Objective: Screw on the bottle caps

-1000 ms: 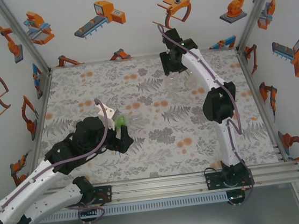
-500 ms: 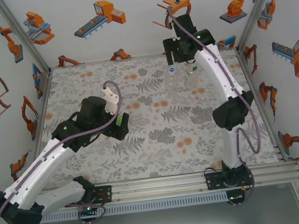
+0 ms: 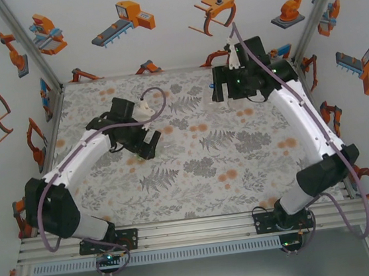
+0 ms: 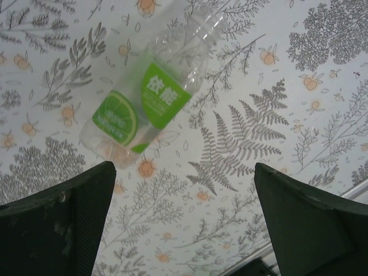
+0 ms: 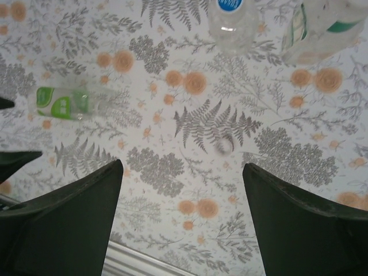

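1. Your left pincer [image 4: 184, 172] stands wide open with nothing in it. It hangs above the green-labelled bottle [image 4: 144, 103], which lies on its side on the table [image 4: 322, 86] with its neck pointing away from the fingers. I see no cap on that neck, so I judge this is the bottle to finish.
2. Your right pincer [image 5: 183, 167] is also open and empty, hovering over the far part of the table. A small pale cap [image 5: 224, 145] lies loose on the table beneath it, well apart from the green-labelled bottle.
3. Two more bottles sit at the far side. One is a blue-capped bottle [image 5: 230, 17]. Beside it is a clear bottle [image 5: 322, 26] with a green-and-white label, and I cannot tell whether that one is capped.
4. Grip the lying bottle across its body near the label, not by the neck. Squeeze gently, because the thin plastic will likely dent.
5. Stand it upright and hold it steady before you bring the cap over.
6. Take the cap by its rim from straight above. It is small and flat, so it may skate away.
7. Seat the cap level on the threads before turning, or it may cross-thread.
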You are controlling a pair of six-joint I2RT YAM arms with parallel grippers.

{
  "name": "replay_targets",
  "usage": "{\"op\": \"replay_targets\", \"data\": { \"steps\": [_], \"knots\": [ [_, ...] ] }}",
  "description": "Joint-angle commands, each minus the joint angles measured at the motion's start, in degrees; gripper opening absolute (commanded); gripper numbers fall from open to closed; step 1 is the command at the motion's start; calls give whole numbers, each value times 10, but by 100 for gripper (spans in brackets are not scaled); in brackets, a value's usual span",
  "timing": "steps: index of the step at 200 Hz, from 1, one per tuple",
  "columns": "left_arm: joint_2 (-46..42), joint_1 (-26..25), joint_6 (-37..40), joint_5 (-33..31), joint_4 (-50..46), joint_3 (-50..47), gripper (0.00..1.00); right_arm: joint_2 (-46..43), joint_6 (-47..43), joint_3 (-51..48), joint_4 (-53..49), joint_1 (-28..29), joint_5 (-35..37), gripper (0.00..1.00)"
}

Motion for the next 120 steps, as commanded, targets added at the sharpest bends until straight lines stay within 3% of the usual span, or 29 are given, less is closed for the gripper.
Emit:
{"op": "replay_targets", "data": {
  "steps": [1,47,120],
  "knots": [
    [47,9,41,31,30,40,100,-58,24,-32,26,3,-22,77],
    [158,28,55,40,-16,112,98,-126,45,-107,26,4,-30,77],
    [163,28,1,60,-32,73,97,-162,68,-157,28,4,-46,77]
  ]
}}
